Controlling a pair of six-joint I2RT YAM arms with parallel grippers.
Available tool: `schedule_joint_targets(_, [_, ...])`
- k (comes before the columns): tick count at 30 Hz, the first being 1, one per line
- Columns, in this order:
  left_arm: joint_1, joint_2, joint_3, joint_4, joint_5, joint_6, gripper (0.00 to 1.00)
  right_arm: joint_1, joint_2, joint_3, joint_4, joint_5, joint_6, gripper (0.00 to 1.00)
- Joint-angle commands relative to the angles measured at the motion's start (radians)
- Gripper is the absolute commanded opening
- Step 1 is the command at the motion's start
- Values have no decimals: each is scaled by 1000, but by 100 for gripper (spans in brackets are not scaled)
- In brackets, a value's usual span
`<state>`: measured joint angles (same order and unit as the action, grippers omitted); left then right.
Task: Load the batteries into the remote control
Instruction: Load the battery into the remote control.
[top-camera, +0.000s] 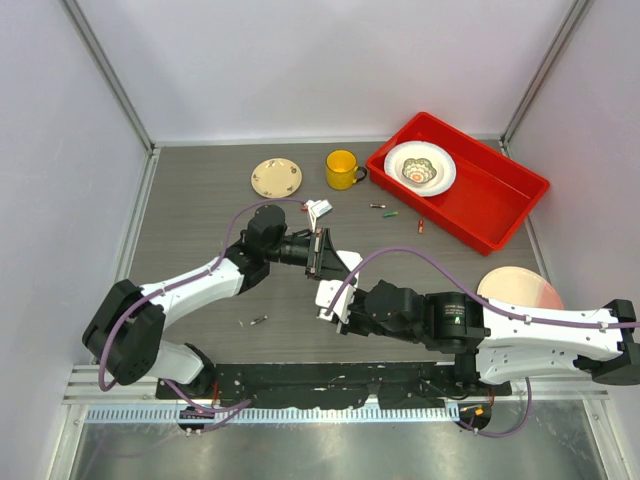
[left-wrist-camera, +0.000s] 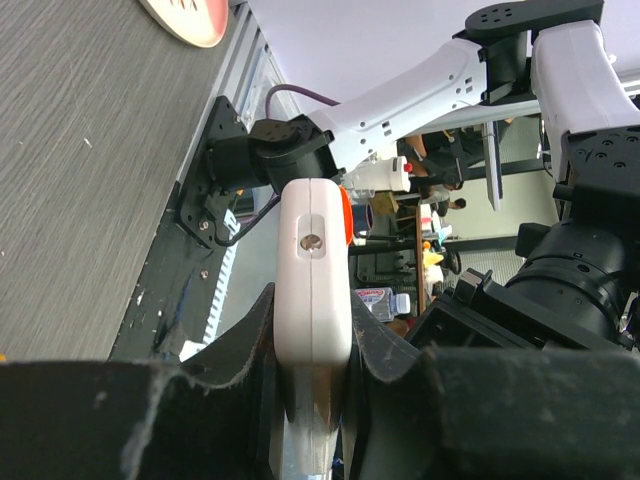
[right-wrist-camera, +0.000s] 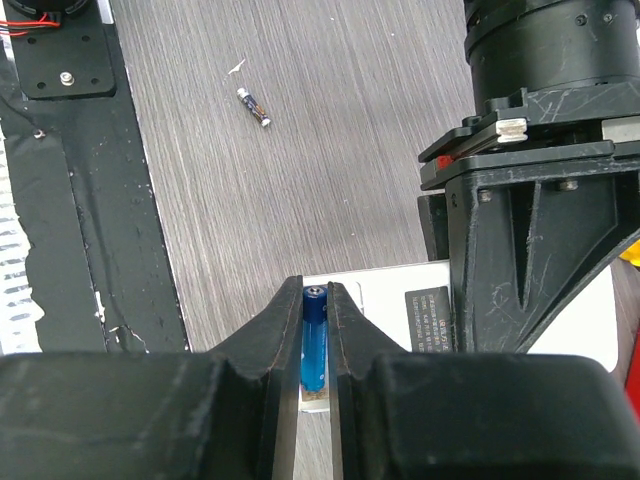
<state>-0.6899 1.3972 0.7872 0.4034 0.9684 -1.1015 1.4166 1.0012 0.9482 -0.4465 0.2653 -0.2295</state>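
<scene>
The remote control (left-wrist-camera: 313, 280) is clamped by its lower end in the left jaws and held off the desk (top-camera: 200, 200), near the middle of the top view. A blue battery (right-wrist-camera: 314, 340) is pinched in the narrowly set right jaws, its tip at the edge of the remote's white body.

The step in hand is judged to be seating this cell in the battery bay. It is best done with the cell lined up parallel to the bay. One end should be eased against its contact first, then the other pressed down slowly while the remote is held rigid. The pinch should be released only once the cell is seated.

Only the right wrist view shows the blue cell and the remote's printed label. Whether an open bay lies beneath cannot be told. Only the left wrist view shows how the remote is gripped. Only the top view shows all the spare batteries: one (top-camera: 259, 321) at 8 o'clock from the remote, others (top-camera: 383, 208) at 1 o'clock, beside the red tray (top-camera: 500, 215).
</scene>
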Motion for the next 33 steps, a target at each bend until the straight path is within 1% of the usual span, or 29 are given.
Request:
schedule_joint_targets(1, [0,-49,27,80,21,-40,0,4,-7,1,-27,18,18,13])
schedule_joint_targets(16, [0,-33,24,77,16,-37,0,5,-21,20,-27,28,24,23])
schedule_joint_targets(27, [0,-21,17,77,13,-31,0,4,-30,27,-21,45,25,26])
schedule_joint_targets(33, [0,-17,14,77,12,-29,0,4,-39,27,-20,51,21,25])
